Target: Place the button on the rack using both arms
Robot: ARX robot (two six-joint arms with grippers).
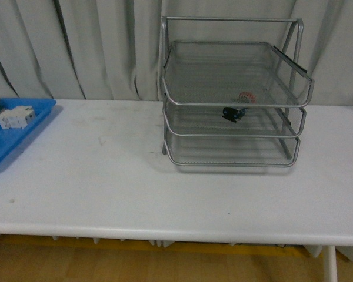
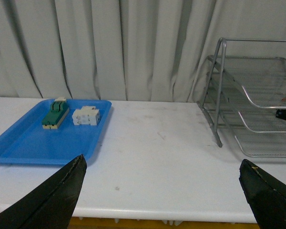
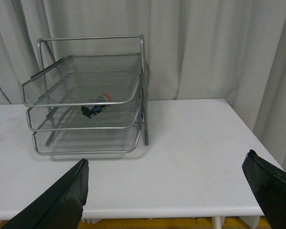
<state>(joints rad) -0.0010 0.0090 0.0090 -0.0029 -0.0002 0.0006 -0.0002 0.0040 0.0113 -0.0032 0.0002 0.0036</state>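
The button [image 1: 235, 110], dark body with a red cap, lies on the middle tier of the silver wire rack [image 1: 235, 100] on the white table. It also shows in the right wrist view [image 3: 94, 109] and, at the edge, in the left wrist view [image 2: 285, 114]. The rack shows in both wrist views [image 2: 248, 100] [image 3: 86, 100]. My left gripper [image 2: 163, 171] is open and empty, held back near the table's front edge. My right gripper [image 3: 164, 171] is open and empty, also near the front edge. Neither arm shows in the front view.
A flat blue tray [image 1: 12, 138] lies at the table's left, also in the left wrist view [image 2: 19, 143]. It holds a white blocky component [image 2: 86, 116] and a green-and-cream switch [image 2: 55, 114]. Grey curtains hang behind the table.
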